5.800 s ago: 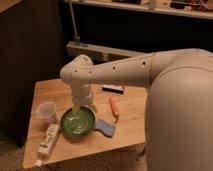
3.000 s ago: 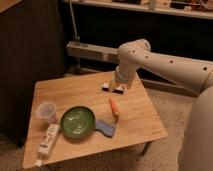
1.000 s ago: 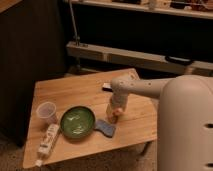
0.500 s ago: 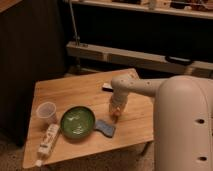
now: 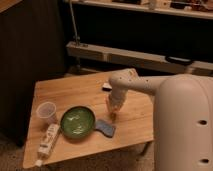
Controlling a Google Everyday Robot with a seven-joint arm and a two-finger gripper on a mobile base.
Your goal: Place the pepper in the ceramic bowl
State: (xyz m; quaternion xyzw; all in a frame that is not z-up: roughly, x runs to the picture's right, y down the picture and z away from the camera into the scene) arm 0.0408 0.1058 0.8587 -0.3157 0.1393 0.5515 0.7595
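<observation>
**Gripper low, holding the pepper, bowl not yet filled**

The gripper [image 5: 113, 110] hangs at the end of the white arm [image 5: 137, 82], pointing almost straight down at the bench [image 5: 75, 95]. Its jaws are clenched. The pepper [image 5: 114, 116] is held between them. Only a small orange bit shows at the gripper's tip.

Just beside that spot lies a blue sponge [image 5: 105, 128], and beyond the sponge is the green bowl [image 5: 63, 121], with nothing in it. A pale cup [image 5: 46, 110] stands near the bowl's far rim, and a white bottle [image 5: 48, 142] lies on its side in front of the cup.

The pepper looks light and fairly firm, with a smooth skin that is probably slippery. It is thin and tapered, so it could roll or squirt out of a pinch near either end. The safest hold is likely across its thicker middle, squeezed gently enough not to bruise it. The carry to the bowl is short, but it passes over the sponge, so the pepper should be lifted clear first.
</observation>
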